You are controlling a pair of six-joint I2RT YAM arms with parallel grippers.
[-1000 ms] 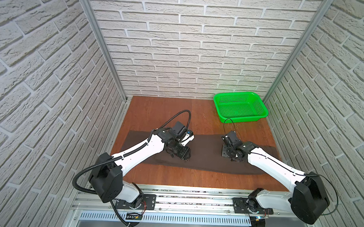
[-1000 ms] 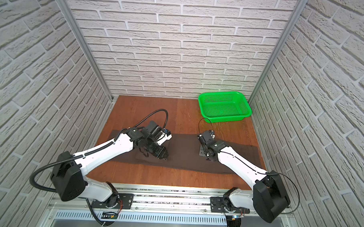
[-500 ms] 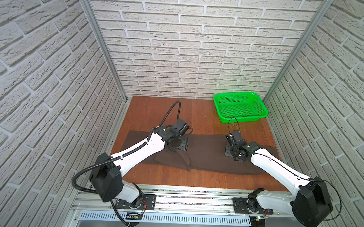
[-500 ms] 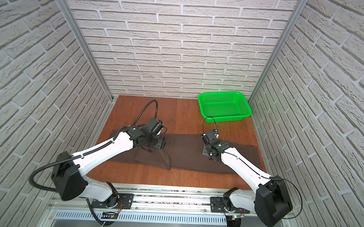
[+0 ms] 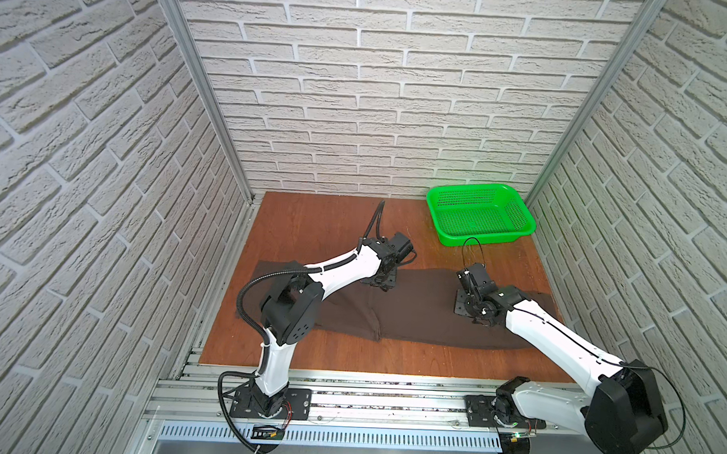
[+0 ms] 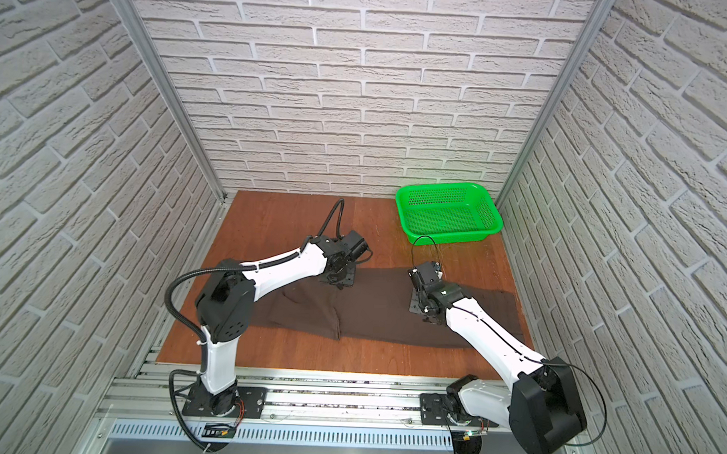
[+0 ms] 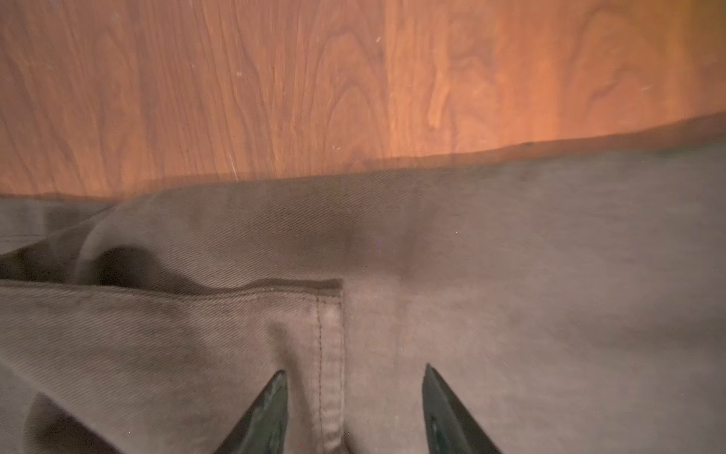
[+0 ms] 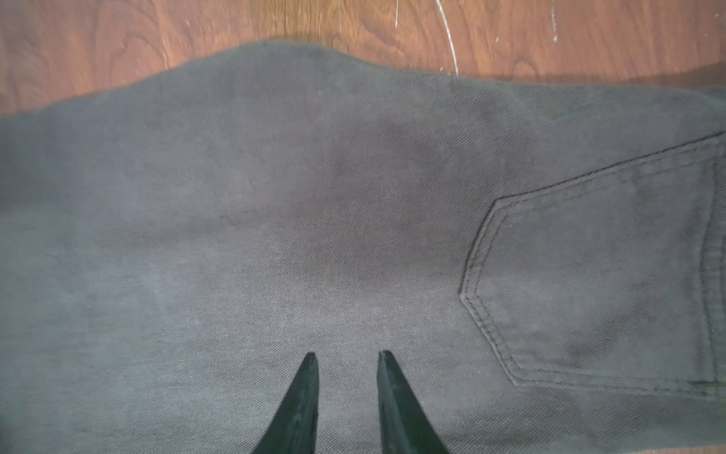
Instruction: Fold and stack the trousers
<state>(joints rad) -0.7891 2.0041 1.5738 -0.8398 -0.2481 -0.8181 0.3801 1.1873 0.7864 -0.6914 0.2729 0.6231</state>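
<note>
On the table [image 5: 312, 222], the trousers [image 5: 417, 313] lie from 9 to 3 o'clock. The left gripper [image 7: 354, 369] has slid toward 12 along the folded-over hem [image 7: 330, 334], fingers parted and empty. The right gripper [image 8: 347, 353], narrowly parted and holding nothing, rests on the cloth. The first fold looks laid.

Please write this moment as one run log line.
trousers: flat on table, leg end folded over | left end effector: open, astride hem | right end effector: open, over trousers
</note>
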